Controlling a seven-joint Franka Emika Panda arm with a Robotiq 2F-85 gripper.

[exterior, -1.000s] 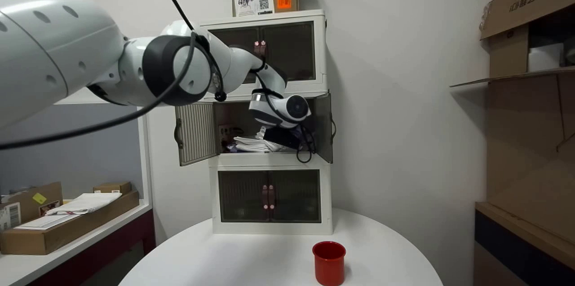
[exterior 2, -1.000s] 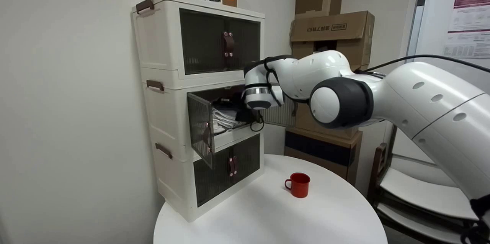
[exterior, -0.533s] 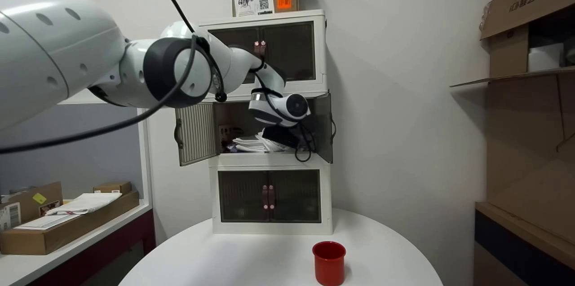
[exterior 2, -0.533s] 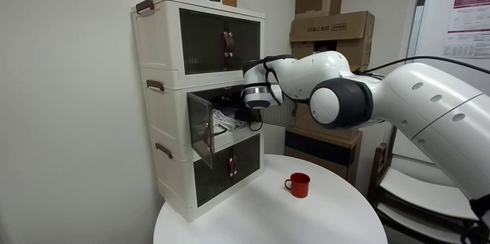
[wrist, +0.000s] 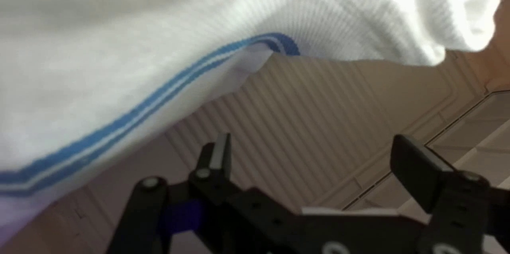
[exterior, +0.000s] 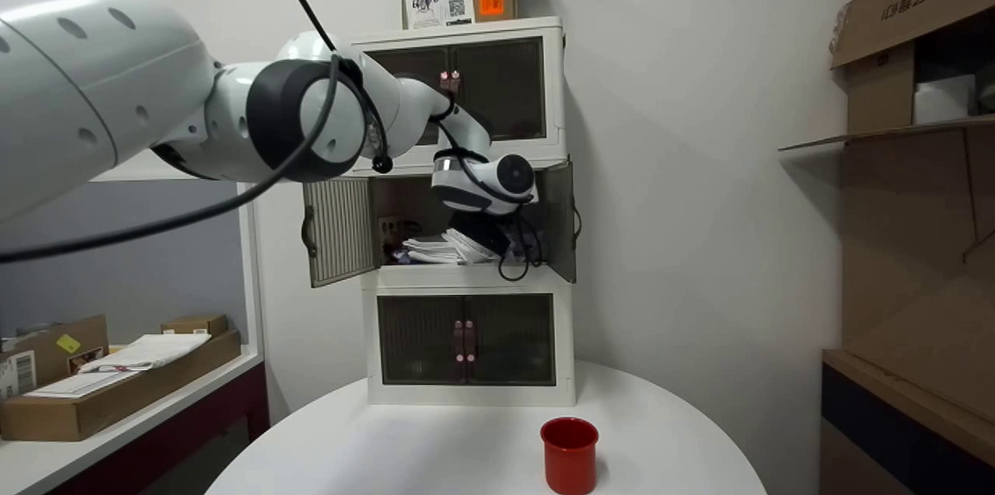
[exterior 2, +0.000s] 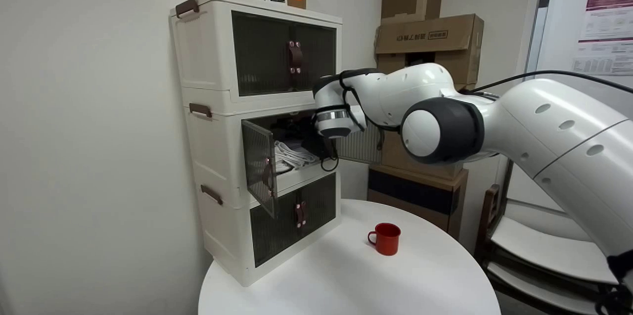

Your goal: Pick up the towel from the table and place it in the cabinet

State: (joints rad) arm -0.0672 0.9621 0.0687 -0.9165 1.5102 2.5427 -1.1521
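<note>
Round white surface (exterior: 451, 448). At its wall-side edge, a white three-tier cabinet (exterior: 466, 277): top and bottom tiers closed, middle tier's doors (exterior: 346, 235) swung outward. White, blue-striped towel (wrist: 139, 66) lies inside that middle tier. Claw (wrist: 312, 142) at the same tier's opening, fingers (wrist: 220, 154) spread wide apart, grasping nothing; towel just beside, contact cannot be told. Red handled mug (exterior 2: 386, 239) stands upright between the cabinet's front and the surface's edge.

White arm (exterior 2: 534, 122); dark cable (exterior: 179, 221); black screw-studded jaws.
</note>
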